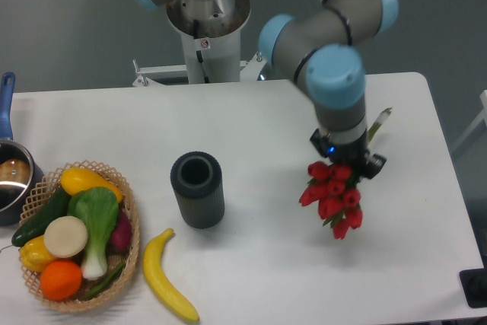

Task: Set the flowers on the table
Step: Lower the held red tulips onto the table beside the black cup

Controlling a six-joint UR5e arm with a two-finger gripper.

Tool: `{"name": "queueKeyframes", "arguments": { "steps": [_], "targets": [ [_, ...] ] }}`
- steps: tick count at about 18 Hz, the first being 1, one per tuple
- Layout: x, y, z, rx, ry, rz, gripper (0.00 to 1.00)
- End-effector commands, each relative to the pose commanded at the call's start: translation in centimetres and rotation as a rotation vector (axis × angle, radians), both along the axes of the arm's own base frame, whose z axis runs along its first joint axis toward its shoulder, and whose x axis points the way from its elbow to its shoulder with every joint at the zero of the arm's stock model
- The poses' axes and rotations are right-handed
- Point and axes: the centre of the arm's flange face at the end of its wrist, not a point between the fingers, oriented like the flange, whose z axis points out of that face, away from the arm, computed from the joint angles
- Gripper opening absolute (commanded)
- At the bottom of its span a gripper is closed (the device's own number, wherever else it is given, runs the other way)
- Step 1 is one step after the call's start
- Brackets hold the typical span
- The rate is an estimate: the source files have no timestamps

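The flowers (332, 197) are a bunch of red tulip buds with green leaves, at the right side of the white table (259, 119). Their green stem end (380, 122) sticks out up and to the right, behind the arm's wrist. My gripper (346, 162) points down from the grey and blue arm and is closed around the bunch just above the buds. Its fingertips are mostly hidden by the buds and the wrist. The buds hang below it. I cannot tell how high over the tabletop they are, or whether they touch it.
A dark grey cylindrical cup (197, 189) stands upright mid-table. A banana (167, 277) lies in front of it. A woven basket (129, 253) of vegetables and fruit sits at front left, beside a pot (9, 180) with a blue handle. The arm's base (207, 28) stands at the back.
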Motion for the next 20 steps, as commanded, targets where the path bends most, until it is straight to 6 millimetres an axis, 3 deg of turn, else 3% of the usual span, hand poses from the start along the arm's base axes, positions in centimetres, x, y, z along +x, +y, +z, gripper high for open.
{"name": "queueKeyframes", "arguments": {
  "steps": [4, 8, 11, 12, 14, 15, 18, 20],
  "targets": [
    [0.5, 1.7, -3.4, 0.002, -0.02, 0.021, 0.49],
    [0.4, 1.9, -4.7, -0.006, -0.033, 0.019, 0.51],
    [0.5, 2.0, -5.0, -0.008, -0.037, 0.015, 0.65],
    [0.5, 2.0, -5.0, -0.008, -0.037, 0.013, 0.75],
    [0.5, 2.0, -4.8, -0.004, -0.033, 0.016, 0.84],
    [0.5, 1.9, -4.8, -0.005, -0.034, 0.012, 0.93],
    [0.6, 1.8, -3.6, 0.003, -0.019, 0.007, 1.0],
    [0.5, 1.3, -0.7, 0.031, 0.018, 0.01, 1.0]
  ]
}}
